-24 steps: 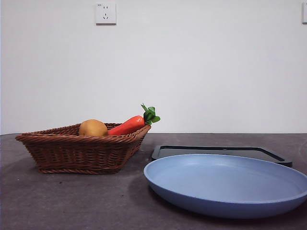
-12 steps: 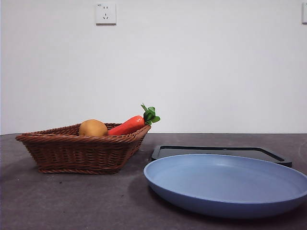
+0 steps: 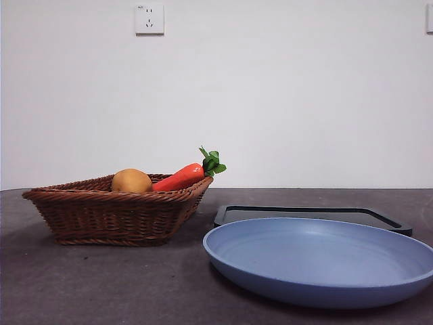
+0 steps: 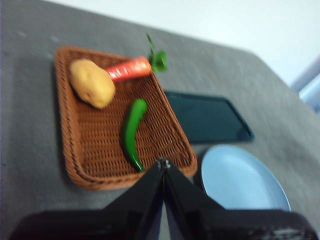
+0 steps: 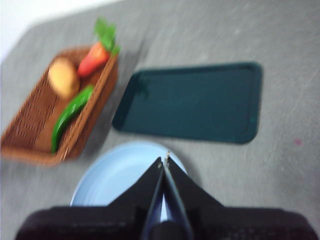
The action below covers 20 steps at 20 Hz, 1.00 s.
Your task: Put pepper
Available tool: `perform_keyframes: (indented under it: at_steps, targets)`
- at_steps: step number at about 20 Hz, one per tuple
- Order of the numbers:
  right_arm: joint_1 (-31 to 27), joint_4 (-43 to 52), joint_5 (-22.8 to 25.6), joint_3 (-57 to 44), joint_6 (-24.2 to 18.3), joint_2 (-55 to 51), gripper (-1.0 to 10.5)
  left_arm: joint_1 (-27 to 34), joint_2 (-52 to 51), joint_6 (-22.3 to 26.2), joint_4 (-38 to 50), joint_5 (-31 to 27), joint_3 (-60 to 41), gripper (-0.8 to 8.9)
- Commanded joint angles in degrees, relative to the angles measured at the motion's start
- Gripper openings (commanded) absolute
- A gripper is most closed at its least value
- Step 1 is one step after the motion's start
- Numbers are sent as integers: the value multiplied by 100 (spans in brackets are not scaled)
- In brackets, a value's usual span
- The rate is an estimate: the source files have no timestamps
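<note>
The dark-green pepper (image 4: 131,132) lies in the brown wicker basket (image 4: 85,145), next to the carrot (image 4: 129,70) and the yellow-brown fruit (image 4: 91,83). It also shows in the right wrist view (image 5: 70,116). In the front view the basket's wall (image 3: 115,213) hides it. My left gripper (image 4: 163,164) is shut and empty, held high, short of the basket on my side. My right gripper (image 5: 164,161) is shut and empty, held high, short of the blue plate (image 5: 115,175) on my side. Neither arm shows in the front view.
A dark rectangular tray (image 3: 308,215) lies behind the blue plate (image 3: 318,261), right of the basket. It also shows in the right wrist view (image 5: 195,102). The carrot (image 3: 181,177) and the fruit (image 3: 131,181) stick up over the basket's rim.
</note>
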Motion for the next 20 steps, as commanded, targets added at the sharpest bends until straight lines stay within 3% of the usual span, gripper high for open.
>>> perform_keyframes:
  at_steps: [1, 6, 11, 12, 14, 15, 20]
  targets:
    - [72, -780, -17, 658, -699, 358, 5, -11, 479, 769, -472, 297, 535, 7]
    - [81, -2090, -153, 1443, -1394, 881, 5, -232, 1176, 1425, -1532, 426, 1270, 7]
    - [81, -2173, -144, 1443, -1436, 931, 16, -289, 1224, 1416, -1556, 446, 1298, 19]
    - [81, -2173, -146, 1443, -1436, 933, 49, -289, 1224, 1416, -1556, 450, 1298, 83]
    - [81, -2173, -144, 1443, -1397, 933, 222, -289, 1224, 1414, -1558, 455, 1298, 321]
    - [81, -2179, -146, 1443, -1360, 933, 298, -289, 1224, 1410, -1561, 472, 1298, 378]
    - [81, -2317, -149, 1443, -1346, 1043, 312, -289, 1224, 1399, -1556, 584, 1298, 378]
